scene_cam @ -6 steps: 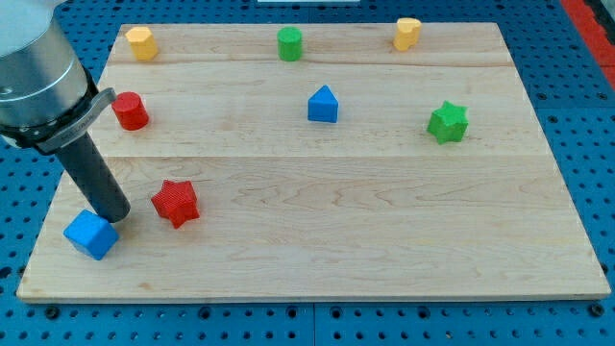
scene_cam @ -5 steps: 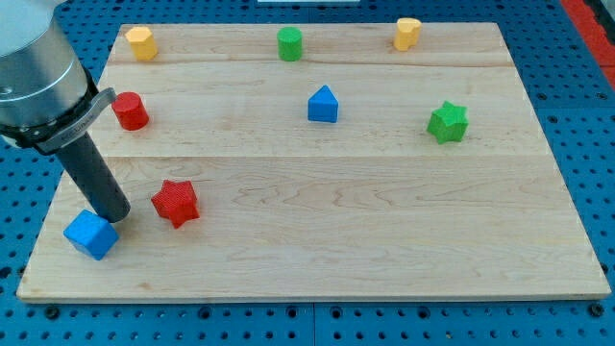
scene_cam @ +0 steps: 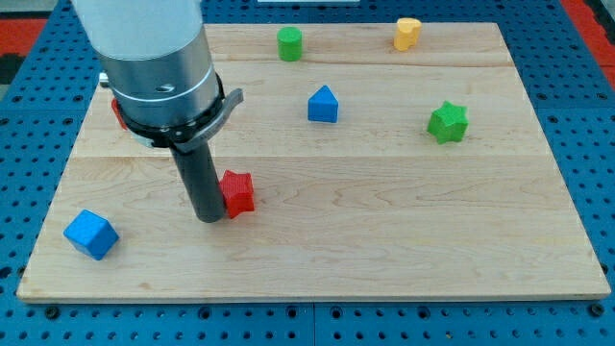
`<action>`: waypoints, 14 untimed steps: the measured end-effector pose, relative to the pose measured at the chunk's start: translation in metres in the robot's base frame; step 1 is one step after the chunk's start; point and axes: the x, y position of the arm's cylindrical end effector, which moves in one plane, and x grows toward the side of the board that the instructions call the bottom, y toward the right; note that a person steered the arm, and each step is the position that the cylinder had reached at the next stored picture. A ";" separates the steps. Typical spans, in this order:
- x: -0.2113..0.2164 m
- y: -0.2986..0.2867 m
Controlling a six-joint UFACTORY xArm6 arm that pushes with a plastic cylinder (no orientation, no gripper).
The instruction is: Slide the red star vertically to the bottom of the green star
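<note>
The red star [scene_cam: 237, 191] lies on the wooden board [scene_cam: 384, 240], left of centre. My tip [scene_cam: 210, 217] rests right against the star's left side, touching it. The green star [scene_cam: 448, 122] sits far to the view's right, higher on the board than the red star. The arm's grey body [scene_cam: 154, 58] covers the board's upper left.
A blue cube [scene_cam: 91, 234] lies near the bottom-left corner. A blue house-shaped block [scene_cam: 323, 104] is at upper centre. A green cylinder [scene_cam: 289, 43] and a yellow block [scene_cam: 407, 33] sit at the top edge. A red cylinder [scene_cam: 116, 109] is mostly hidden behind the arm.
My tip moved right from beside the blue cube and pushed the red star to the right. The arm now hides the yellow block at top left and most of the red cylinder.
</note>
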 end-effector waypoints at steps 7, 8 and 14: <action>-0.089 0.032; -0.057 0.040; 0.017 0.132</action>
